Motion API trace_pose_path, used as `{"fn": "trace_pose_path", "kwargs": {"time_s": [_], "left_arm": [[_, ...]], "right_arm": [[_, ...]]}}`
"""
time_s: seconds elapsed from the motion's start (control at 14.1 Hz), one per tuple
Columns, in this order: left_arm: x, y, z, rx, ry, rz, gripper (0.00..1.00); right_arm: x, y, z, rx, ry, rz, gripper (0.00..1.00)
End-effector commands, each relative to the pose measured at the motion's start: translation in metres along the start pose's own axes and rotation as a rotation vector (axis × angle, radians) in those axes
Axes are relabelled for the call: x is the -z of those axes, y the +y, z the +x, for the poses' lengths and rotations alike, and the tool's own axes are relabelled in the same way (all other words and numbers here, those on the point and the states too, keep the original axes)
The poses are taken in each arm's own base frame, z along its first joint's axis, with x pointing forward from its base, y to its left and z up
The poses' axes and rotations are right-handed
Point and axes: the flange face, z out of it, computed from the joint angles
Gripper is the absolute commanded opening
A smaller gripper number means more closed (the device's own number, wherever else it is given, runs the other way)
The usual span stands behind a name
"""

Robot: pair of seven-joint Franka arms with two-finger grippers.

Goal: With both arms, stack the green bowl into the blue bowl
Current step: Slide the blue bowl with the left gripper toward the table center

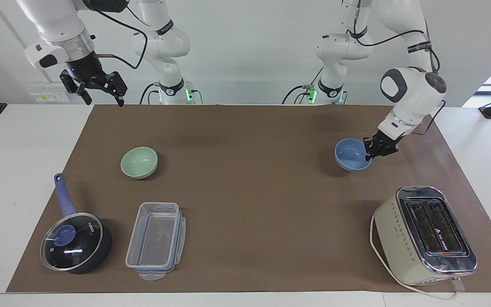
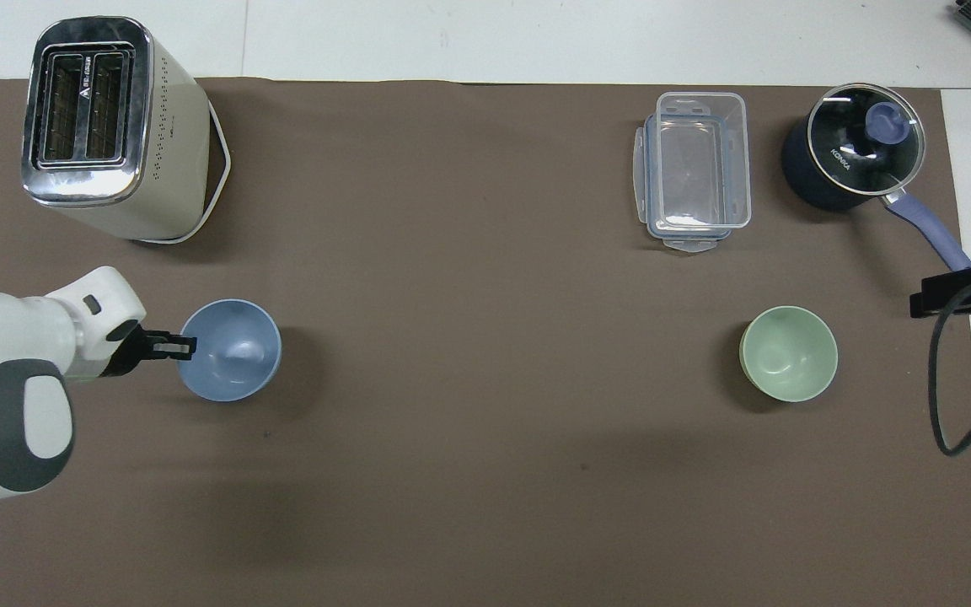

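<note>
left gripper (image 1: 369, 155) fingers clamp blue bowl (image 1: 349, 155) rim, mouth up | right gripper (image 1: 100, 90) fingers spread, waiting

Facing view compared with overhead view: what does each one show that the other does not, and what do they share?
Only the facing view shows both arms' bases and the right gripper hanging open in the air over the table edge at the right arm's end, and that the blue bowl is lifted off the mat. Only the overhead view looks straight down into the green bowl, which looks empty. Both show the left gripper pinching the blue bowl's rim, the toaster, the pot and the clear container.
</note>
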Motion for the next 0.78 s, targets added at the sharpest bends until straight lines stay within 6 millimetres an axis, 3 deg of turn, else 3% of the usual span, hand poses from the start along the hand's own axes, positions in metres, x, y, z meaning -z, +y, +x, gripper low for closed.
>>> {"fn": "trace_pose_path", "kwargs": {"time_s": [0.0,0.28,0.5,0.71], "left_arm": [[-0.011,0.057,0.0,0.04,0.047,-0.012,0.0],[-0.038,0.13,0.005,0.083,0.086,-0.017,0.0],[-0.06,0.175,-0.001,0.072,0.088,-0.025,0.0],[-0.067,0.212,-0.001,0.075,0.104,-0.04,0.0]], "right_arm": [[0.003,0.001,-0.004,0.006,0.008,0.024,1.0],[0.003,0.0,-0.004,0.008,0.008,0.024,1.0],[0.003,0.001,-0.004,0.006,0.008,0.024,1.0],[0.003,0.001,-0.004,0.006,0.008,0.024,1.0]]}}
